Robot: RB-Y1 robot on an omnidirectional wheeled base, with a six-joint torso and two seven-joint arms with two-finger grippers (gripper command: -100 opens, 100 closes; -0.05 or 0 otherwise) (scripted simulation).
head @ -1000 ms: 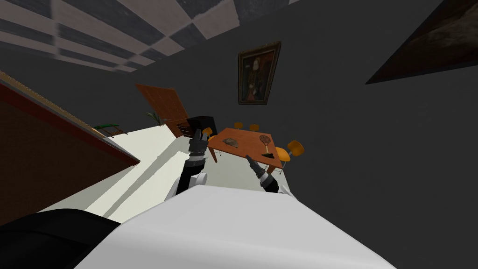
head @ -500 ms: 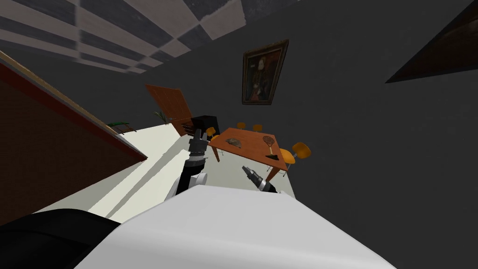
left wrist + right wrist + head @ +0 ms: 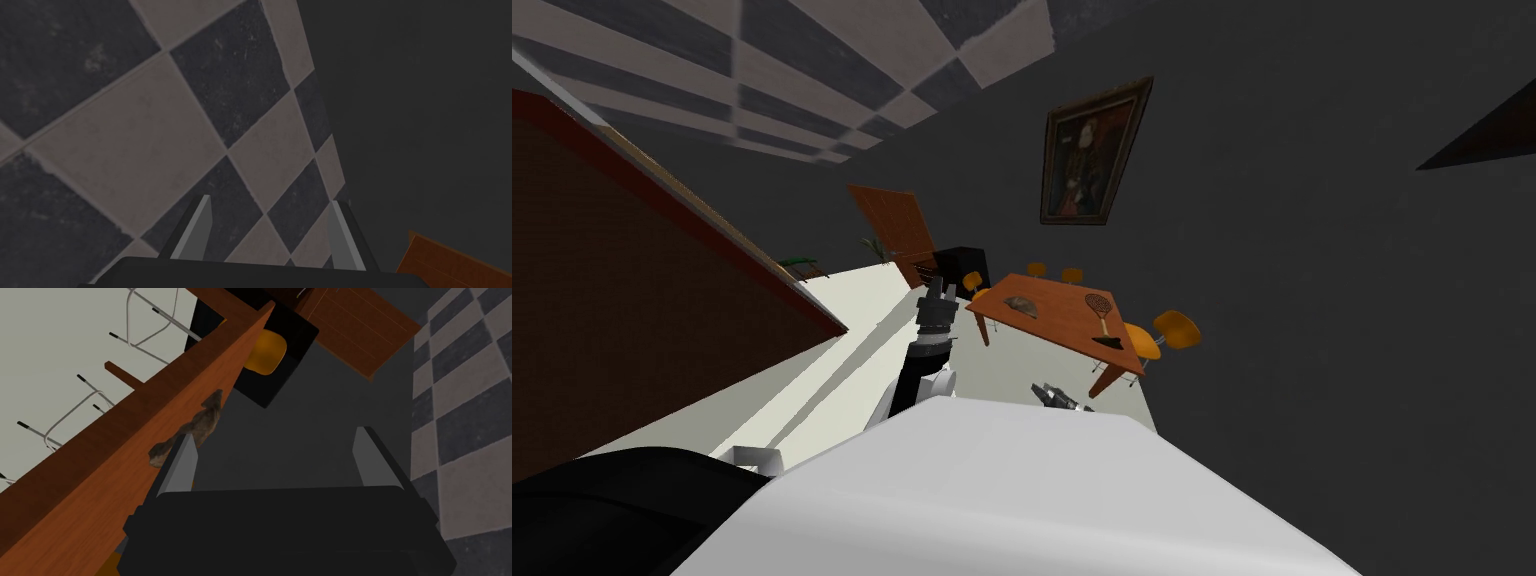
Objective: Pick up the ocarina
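Note:
A grey-brown lumpy object (image 3: 1017,306), which I take for the ocarina, lies on the orange-brown table (image 3: 1057,320) near its left end. The right wrist view sees the table (image 3: 100,468) edge-on, with that object (image 3: 192,428) on its top, just beyond my right gripper's near finger. My right gripper (image 3: 1047,391) hangs low in front of the table's near edge; its fingers stand open and empty (image 3: 272,453). Raised at the table's left corner, my left gripper (image 3: 937,291) is open too (image 3: 270,235), holding nothing.
A racket-shaped thing (image 3: 1100,305) and a dark piece (image 3: 1109,343) lie on the table's right part. Orange chairs (image 3: 1174,328) ring the table. A black box (image 3: 959,265) and a wooden cabinet (image 3: 897,225) stand behind it. A brick-coloured counter (image 3: 662,270) runs along my left.
My view has turned, so the table sits further right and slightly larger. My right gripper has dropped lower, towards my chest. The left arm has stayed raised.

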